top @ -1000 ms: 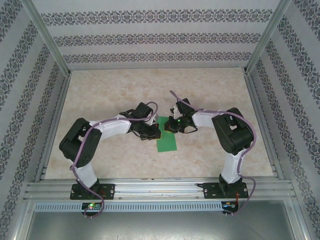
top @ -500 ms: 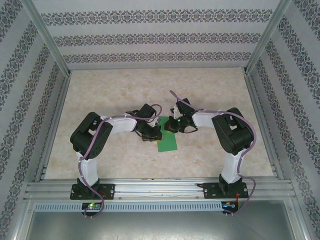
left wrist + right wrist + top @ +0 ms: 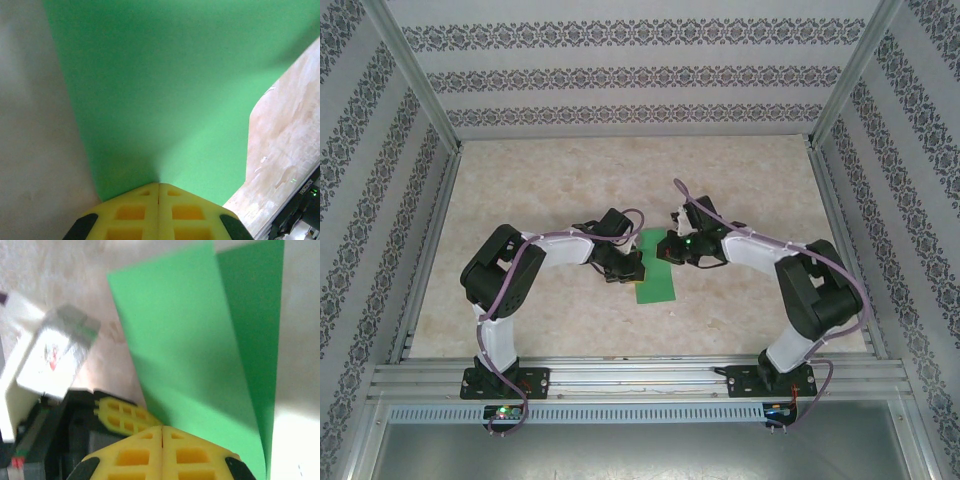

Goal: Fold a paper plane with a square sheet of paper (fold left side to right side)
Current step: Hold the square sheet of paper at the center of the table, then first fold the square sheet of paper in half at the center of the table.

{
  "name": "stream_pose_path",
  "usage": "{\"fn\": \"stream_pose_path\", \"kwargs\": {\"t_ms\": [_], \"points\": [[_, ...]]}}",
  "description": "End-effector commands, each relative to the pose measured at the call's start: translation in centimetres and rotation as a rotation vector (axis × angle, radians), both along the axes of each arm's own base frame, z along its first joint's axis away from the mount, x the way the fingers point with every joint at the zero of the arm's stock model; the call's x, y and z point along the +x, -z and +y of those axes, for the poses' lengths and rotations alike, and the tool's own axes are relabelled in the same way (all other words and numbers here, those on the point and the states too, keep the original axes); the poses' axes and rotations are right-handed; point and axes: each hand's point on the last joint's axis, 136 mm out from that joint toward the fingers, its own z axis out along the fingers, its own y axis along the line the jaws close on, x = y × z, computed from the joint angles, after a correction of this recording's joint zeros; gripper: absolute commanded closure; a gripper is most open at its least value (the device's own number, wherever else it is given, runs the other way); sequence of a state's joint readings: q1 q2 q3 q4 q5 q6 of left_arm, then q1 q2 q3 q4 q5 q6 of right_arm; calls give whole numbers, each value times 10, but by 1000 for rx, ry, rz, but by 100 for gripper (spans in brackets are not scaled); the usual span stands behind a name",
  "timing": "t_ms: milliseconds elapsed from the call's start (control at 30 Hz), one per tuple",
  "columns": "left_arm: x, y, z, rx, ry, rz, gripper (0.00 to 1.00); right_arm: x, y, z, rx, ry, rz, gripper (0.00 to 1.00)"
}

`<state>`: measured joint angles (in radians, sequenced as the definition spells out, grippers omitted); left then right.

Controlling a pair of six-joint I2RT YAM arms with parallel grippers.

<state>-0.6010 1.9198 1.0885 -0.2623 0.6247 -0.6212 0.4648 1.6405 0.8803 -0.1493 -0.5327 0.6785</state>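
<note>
Marbled beige tabletop (image 3: 540,190): thin bright green paper sheet (image 3: 655,287) lies doubled over, left gripper (image 3: 159,185) & right gripper (image 3: 162,428) both pinched shut at its edge, so prob. the L-to-R fold, next needing firm crease-pressing.

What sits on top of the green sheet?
The left gripper and right gripper, jaws shut, slant over the edges of the square sheet of paper. Its far end shows between them in the top view; the near part lies bare.
</note>
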Motion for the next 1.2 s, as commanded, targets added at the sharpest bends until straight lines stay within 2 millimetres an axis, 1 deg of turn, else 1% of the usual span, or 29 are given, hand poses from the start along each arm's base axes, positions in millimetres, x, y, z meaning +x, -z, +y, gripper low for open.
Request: {"fn": "stream_pose_path", "kwargs": {"t_ms": [0, 100, 167, 300, 400, 600, 667, 900, 1167], "points": [[-17, 26, 15, 99, -13, 54, 100, -30, 15, -1, -32, -9, 71, 100], [-16, 24, 13, 95, -15, 54, 100, -47, 27, 7, -50, -38, 105, 100], [-15, 22, 12, 88, -17, 51, 100, -53, 37, 8, -74, -44, 125, 100], [-11, 14, 6, 59, -20, 40, 100, -60, 55, 3, -121, -35, 163, 100], [-5, 2, 0, 27, -23, 22, 100, -65, 66, -2, -156, -38, 188, 100], [15, -20, -11, -67, -49, -28, 100, -73, 81, -14, -235, -39, 212, 100], [21, -22, -12, -83, -58, -40, 100, -75, 83, -18, -253, -39, 215, 100], [37, -20, -14, -111, -72, -76, 100, -77, 89, -23, -286, -36, 222, 100], [40, 0, 0, -51, -108, -83, 100, -76, 92, -27, -310, -42, 225, 100]]}}
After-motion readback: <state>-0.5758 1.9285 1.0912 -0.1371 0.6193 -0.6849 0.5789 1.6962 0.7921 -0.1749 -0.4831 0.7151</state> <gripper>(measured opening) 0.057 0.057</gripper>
